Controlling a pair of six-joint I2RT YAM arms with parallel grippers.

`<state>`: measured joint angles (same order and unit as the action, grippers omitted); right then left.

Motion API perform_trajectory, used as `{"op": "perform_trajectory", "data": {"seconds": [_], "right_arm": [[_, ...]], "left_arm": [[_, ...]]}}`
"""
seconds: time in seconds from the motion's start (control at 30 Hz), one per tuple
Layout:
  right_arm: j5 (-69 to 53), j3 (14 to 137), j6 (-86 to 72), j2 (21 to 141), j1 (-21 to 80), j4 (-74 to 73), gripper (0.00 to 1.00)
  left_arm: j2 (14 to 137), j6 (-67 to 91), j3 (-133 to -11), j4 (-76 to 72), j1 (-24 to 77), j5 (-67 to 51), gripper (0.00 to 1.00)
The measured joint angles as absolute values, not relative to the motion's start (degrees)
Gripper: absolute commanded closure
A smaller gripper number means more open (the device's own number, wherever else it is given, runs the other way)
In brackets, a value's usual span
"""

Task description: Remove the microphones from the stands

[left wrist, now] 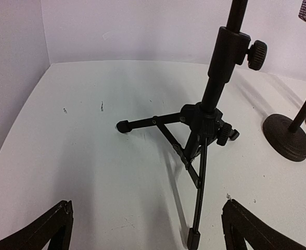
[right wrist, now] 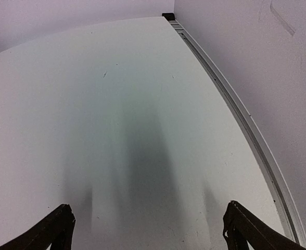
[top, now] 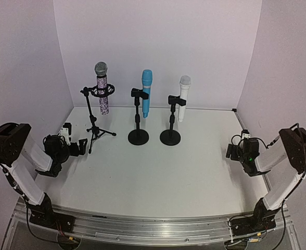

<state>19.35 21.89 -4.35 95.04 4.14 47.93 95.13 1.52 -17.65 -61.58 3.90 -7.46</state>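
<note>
Three mics stand in a row at the back of the table (top: pixel 158 177), each clipped upright in its own stand. The left mic (top: pixel 103 92) has a silver mesh head and a speckled, glittery body, and sits in a ring clip on a black tripod (left wrist: pixel 205 117). The blue mic (top: pixel 146 95) is in the middle and the white mic (top: pixel 183 99) is to its right, each on a round-base stand (top: pixel 138 136).

The table is plain matte white with a few small scuffs, and the walls (top: pixel 158 36) are pale lilac-white. A metal rail (top: pixel 153 229) runs along the near edge.

The left jaws hang wide open and hold nothing, low and near the tripod's feet without touching them. The right jaws are also spread wide and bare, over bare table by the right wall, well apart from the mics.
</note>
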Motion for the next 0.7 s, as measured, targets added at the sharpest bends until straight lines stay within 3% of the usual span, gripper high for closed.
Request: {"op": "perform_trajectory", "data": {"seconds": [0.3,0.47,0.7], "right_arm": [[11.0,27.4,-3.0,81.9,4.1,34.4,0.03],[-2.8,34.5,-3.2,78.6,4.0,27.1,0.05],[-23.0,56.3,-3.9,82.2,6.7,11.3,0.05]], "left_arm": [[93.4,1.4,-17.7,-59.8,3.9,-7.8,0.00],[81.6,0.1,-16.6,-53.9,3.8,-12.7,0.00],[61.2,-3.9,-8.5,-49.3,3.8,-24.1,0.00]]}}
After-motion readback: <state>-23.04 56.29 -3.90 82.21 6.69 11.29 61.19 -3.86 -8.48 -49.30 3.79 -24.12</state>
